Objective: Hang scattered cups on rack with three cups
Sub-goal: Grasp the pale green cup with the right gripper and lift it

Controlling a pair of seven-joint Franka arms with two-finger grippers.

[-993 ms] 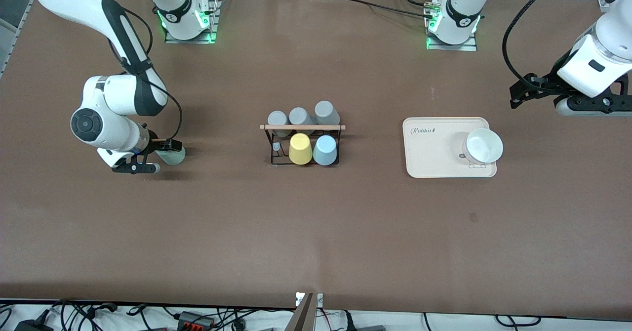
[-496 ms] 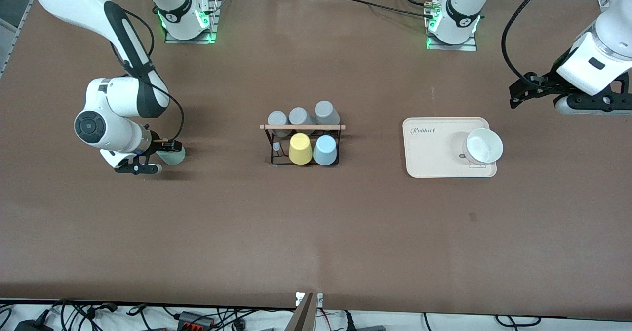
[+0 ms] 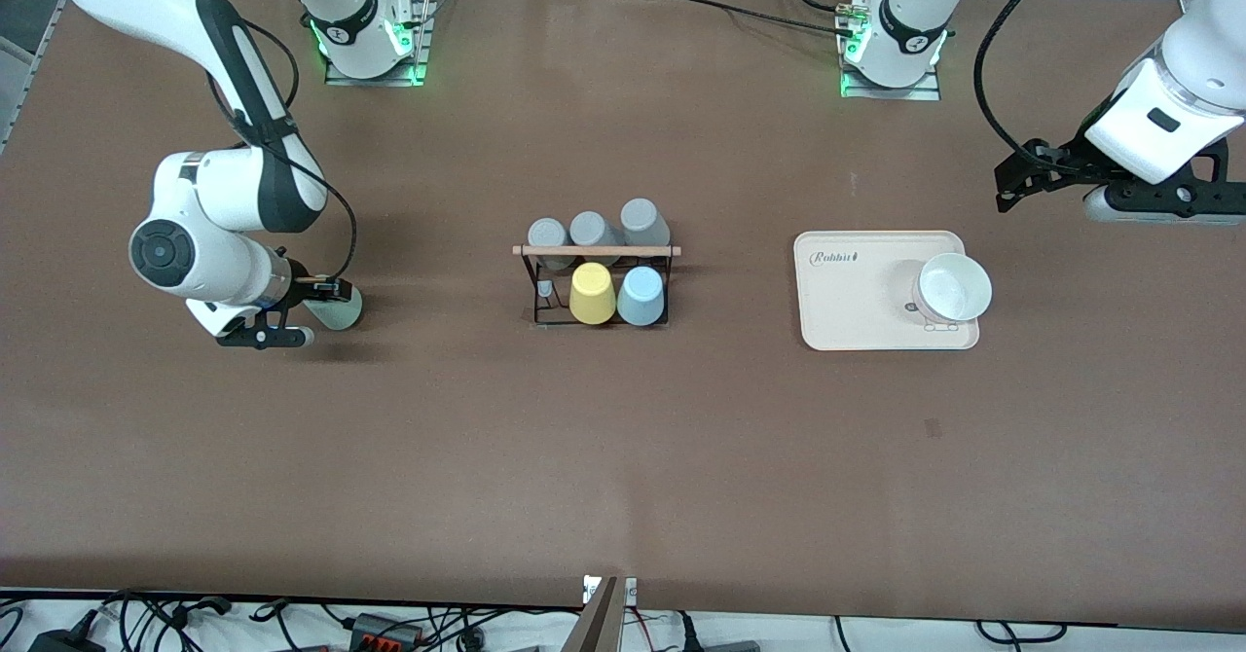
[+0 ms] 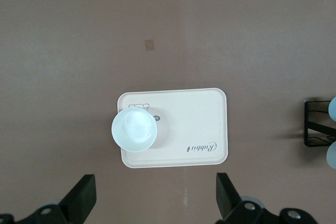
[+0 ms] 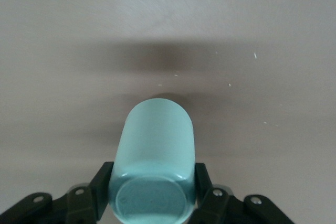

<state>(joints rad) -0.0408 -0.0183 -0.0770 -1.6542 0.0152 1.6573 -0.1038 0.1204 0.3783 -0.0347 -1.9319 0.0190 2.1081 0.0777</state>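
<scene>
Toward the right arm's end of the bench [image 3: 623, 457], well apart from the rack [image 3: 596, 282], the right claw [image 5: 152, 192] grips the mint cup [image 5: 154, 153]; the left claw [image 4: 155, 203] hangs open near the tray [image 4: 207, 124]
</scene>
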